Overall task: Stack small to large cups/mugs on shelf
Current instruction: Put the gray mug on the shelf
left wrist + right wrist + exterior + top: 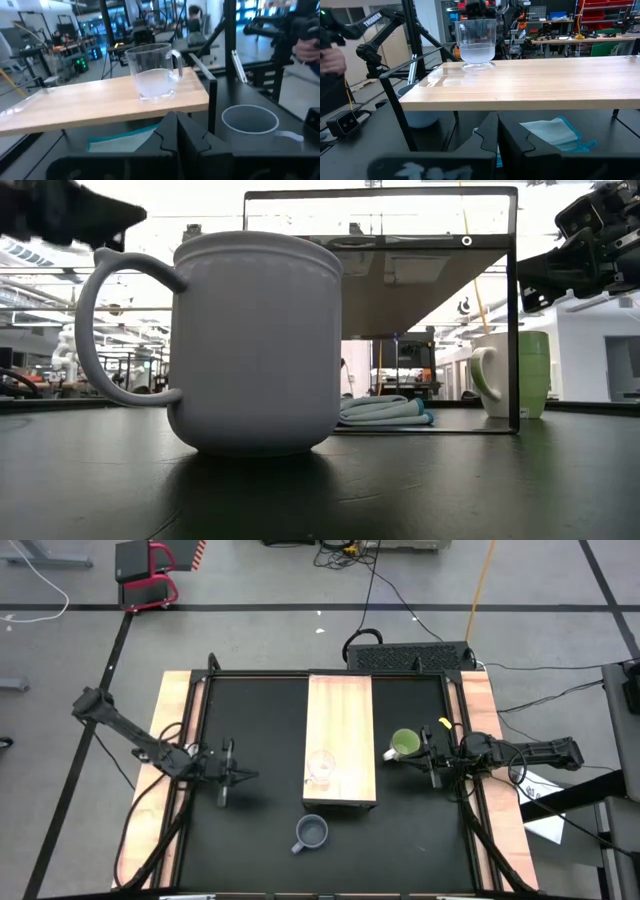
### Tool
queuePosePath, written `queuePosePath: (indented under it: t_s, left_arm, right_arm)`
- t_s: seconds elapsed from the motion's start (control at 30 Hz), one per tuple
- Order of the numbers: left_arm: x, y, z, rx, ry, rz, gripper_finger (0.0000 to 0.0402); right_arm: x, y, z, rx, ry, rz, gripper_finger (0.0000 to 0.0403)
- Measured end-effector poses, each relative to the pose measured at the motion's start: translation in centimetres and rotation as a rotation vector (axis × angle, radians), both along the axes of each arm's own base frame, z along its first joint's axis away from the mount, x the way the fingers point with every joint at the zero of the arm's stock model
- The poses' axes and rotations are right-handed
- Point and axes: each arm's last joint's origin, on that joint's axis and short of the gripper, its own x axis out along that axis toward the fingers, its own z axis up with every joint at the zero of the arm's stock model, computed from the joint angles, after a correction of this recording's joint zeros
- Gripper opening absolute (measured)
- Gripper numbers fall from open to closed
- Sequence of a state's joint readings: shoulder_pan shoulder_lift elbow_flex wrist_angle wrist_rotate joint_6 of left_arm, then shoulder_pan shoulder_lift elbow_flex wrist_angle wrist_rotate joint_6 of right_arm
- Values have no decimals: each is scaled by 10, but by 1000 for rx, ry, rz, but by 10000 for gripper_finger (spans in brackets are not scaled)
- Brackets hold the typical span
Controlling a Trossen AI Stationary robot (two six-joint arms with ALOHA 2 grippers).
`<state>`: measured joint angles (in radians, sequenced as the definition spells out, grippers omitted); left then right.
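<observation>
The wooden shelf (340,725) stands mid-table on a black frame. The clear glass cup (320,768) stands by its base on the shelf's top near its near end; it also shows in the left wrist view (152,72) and the right wrist view (476,44). The blue-grey mug (312,832) stands upright on the table in front of the shelf. The lime-green mug (404,745) stands on the table right of the shelf, its pale handle (485,375) toward the shelf. My left gripper (250,776) is shut and empty left of the shelf. My right gripper (422,758) is shut and empty, raised just right of the green mug.
A teal and white cloth (385,412) lies on the table under the shelf. Light wooden strips (170,770) edge the black table on both sides. The shelf's black frame posts (516,310) stand at its corners.
</observation>
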<state>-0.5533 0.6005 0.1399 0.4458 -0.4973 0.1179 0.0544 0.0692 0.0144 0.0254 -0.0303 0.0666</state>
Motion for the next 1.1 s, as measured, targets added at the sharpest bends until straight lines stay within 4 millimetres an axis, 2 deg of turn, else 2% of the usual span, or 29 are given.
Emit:
queuePosePath:
  t_s: [0.13, 0.2, 0.33, 0.47, 0.73, 0.93, 1.1]
  left_arm:
    - [-7, 4, -26, -27, 3, 0, 0]
    - [-9, 5, -32, -35, 12, -5, 0]
    - [-9, 4, -35, -32, 37, -28, 0]
    - [-9, 2, -34, -38, 38, -123, 0]
    - [-9, -1, -37, -168, 84, -183, 0]
    - [-4, -6, -43, -160, 127, -255, 0]
    - [3, -13, -43, -122, 79, -325, 0]
  right_arm:
    - [0, 0, 0, 0, 0, 0, 0]
    - [0, 0, 0, -1, -1, 0, 0]
    - [0, 0, 0, -2, -1, 0, 0]
    - [0, 0, 0, -2, -1, 0, 0]
    - [0, 0, 0, -2, -1, 0, 0]
    - [0, 0, 0, -2, -1, 0, 0]
    - [0, 0, 0, -3, -1, 0, 0]
